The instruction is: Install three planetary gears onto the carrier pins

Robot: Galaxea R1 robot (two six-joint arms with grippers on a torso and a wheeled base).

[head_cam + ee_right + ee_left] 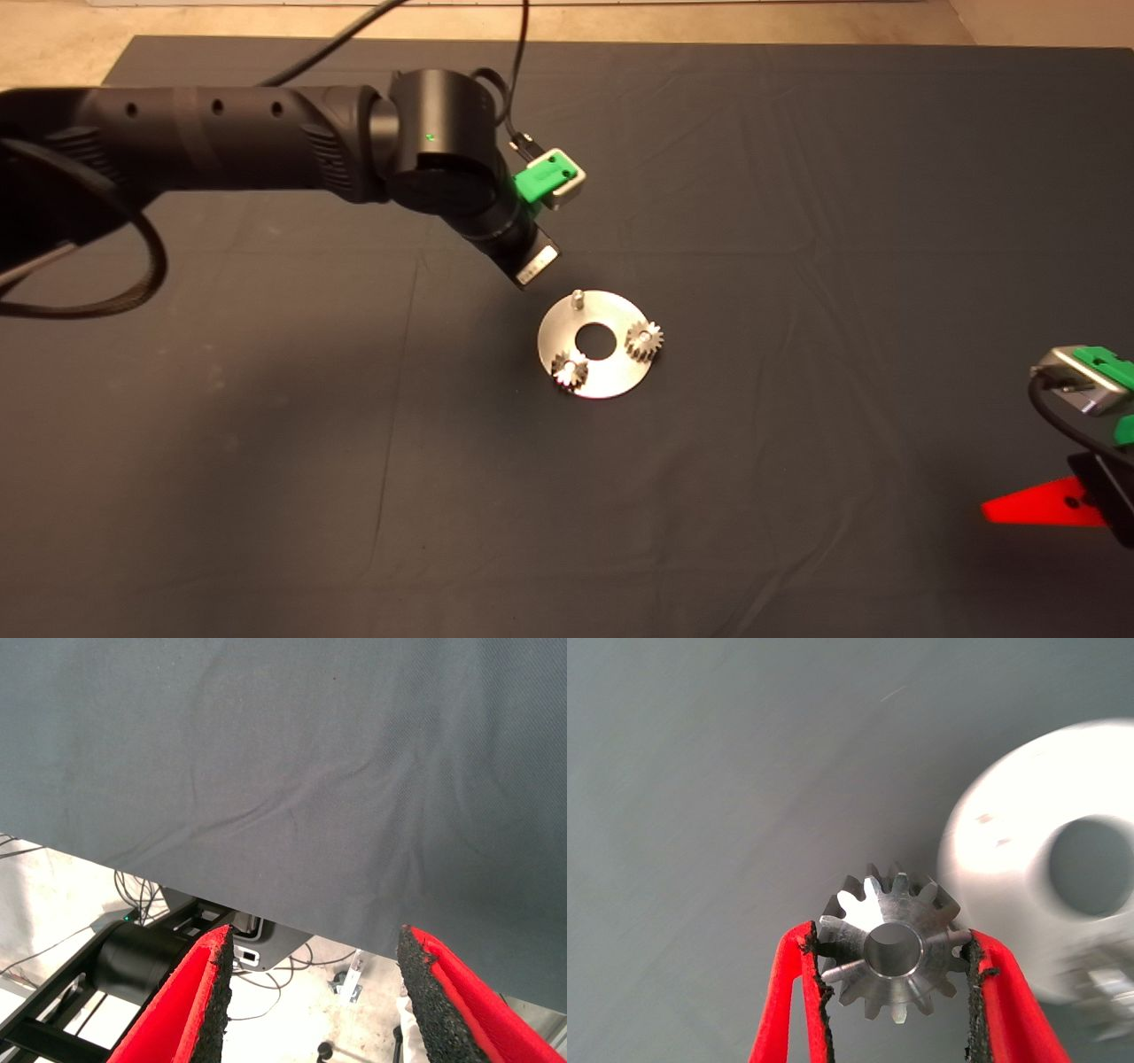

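The silver disc (616,310) lies mid-mat. Two planetary gears (570,368) (644,340) sit on two of its carrier pins, and the far pin (576,299) stands bare. In the left wrist view my left gripper (891,937) is shut on a third planetary gear (892,948), held flat by its toothed rim, bore facing the camera. It hangs above the mat just beside the blurred disc (1001,859). In the head view the left wrist (523,252) hides those fingers, just up-left of the bare pin. My right gripper (314,992) is parked open at the mat's lower right edge (1041,509).
The dark mat (797,221) covers the table, with bare floor along its far edge. Beyond the mat's edge the right wrist view shows cables and a black frame (133,966) on the floor.
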